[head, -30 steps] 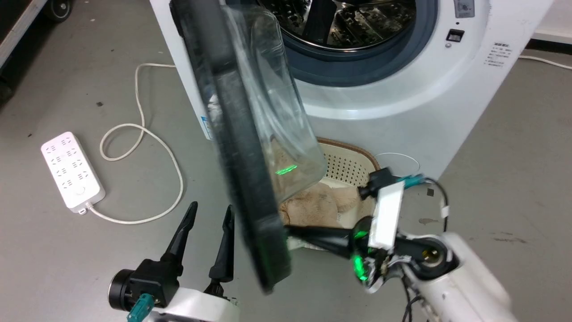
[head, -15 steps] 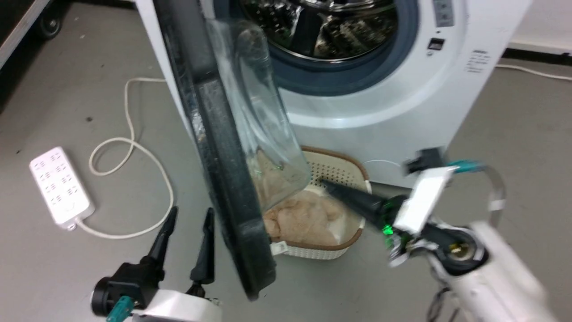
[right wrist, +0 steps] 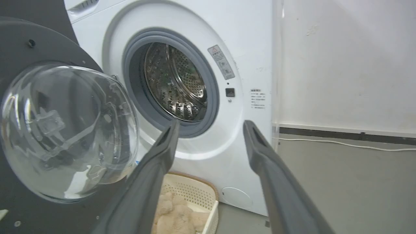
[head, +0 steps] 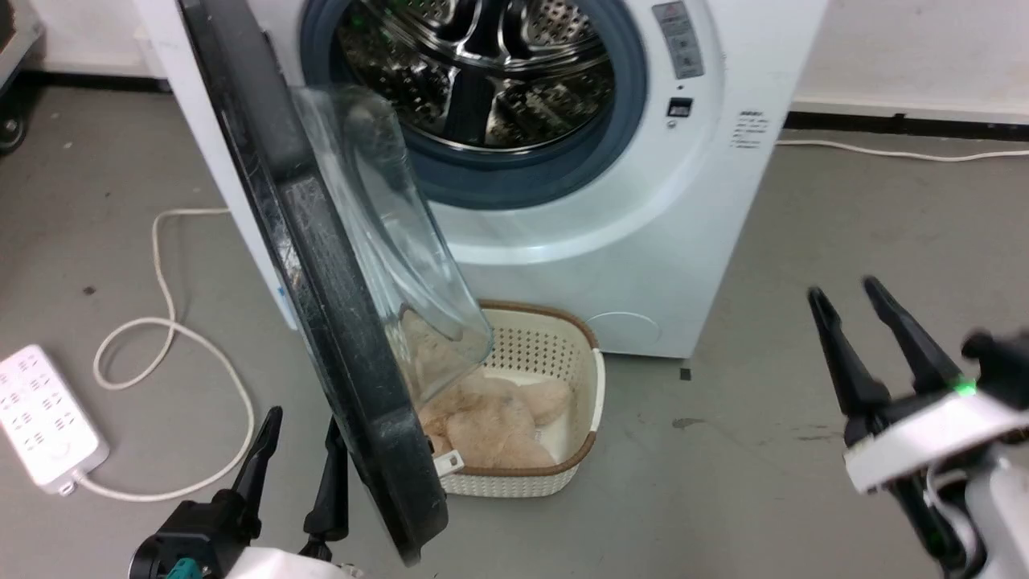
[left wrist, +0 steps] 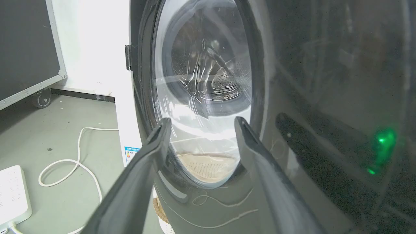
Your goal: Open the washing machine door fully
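The white washing machine (head: 643, 241) stands with its steel drum (head: 482, 64) exposed. The washing machine door (head: 321, 281), black with a bulging glass bowl (head: 386, 225), is swung out towards me and shows almost edge-on. My left gripper (head: 297, 450) is open just left of the door's lower edge, on its outer side. In the left wrist view that gripper (left wrist: 202, 121) points at the door's window (left wrist: 201, 81). My right gripper (head: 842, 288) stands open far to the right, apart from the door. The right wrist view has this gripper (right wrist: 212, 123) facing the washing machine (right wrist: 253, 65), with the door's inner side (right wrist: 65, 130) at left.
A cream basket (head: 591, 386) holding a beige plush thing (head: 490, 426) sits on the floor under the door's swing, against the washer's front. A white power strip (head: 44, 418) and its looped cable (head: 161, 322) lie on the floor at left. A wall (right wrist: 341, 65) runs behind at right.
My right gripper has left the door's lower inner edge, swung away to the right and opened. The head camera has shifted, so the washer sits lower in view. The left gripper holds its pose.
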Motion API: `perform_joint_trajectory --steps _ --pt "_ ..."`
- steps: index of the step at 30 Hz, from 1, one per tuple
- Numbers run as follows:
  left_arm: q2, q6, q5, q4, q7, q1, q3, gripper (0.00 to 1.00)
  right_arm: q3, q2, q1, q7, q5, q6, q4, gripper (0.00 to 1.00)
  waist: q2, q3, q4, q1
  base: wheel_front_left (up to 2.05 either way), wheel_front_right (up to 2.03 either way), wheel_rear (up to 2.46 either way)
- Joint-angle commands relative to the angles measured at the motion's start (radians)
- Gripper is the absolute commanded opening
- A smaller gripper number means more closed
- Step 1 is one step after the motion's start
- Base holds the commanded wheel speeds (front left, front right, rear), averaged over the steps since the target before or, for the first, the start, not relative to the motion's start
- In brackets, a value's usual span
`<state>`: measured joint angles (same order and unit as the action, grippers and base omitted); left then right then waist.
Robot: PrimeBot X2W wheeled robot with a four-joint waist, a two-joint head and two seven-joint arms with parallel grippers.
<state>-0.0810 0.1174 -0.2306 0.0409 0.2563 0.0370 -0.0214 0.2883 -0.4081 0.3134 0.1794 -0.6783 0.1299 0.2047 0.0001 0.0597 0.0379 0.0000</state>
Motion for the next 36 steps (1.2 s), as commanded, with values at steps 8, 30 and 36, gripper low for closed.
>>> perform_joint_trajectory --steps 8,30,36 --pt "0.003 0.006 0.001 -0.016 0.006 0.029 0.033 1.0 -0.241 0.236 -0.251 0.08 0.439 0.001 -0.125 1.0 -0.0001 -0.019 -0.026 0.0 0.0 0.0 0.0" --pt "0.023 0.005 0.035 -0.04 0.006 0.029 0.042 0.0 -0.324 0.358 -0.392 0.082 0.552 0.001 -0.226 1.0 -0.0001 -0.022 0.003 0.0 0.0 0.0 0.0" --pt "0.028 -0.048 0.024 -0.126 0.006 0.009 0.094 0.0 -0.329 0.358 -0.383 0.082 0.545 0.001 -0.229 1.0 -0.0001 -0.023 0.011 0.0 0.0 0.0 0.0"
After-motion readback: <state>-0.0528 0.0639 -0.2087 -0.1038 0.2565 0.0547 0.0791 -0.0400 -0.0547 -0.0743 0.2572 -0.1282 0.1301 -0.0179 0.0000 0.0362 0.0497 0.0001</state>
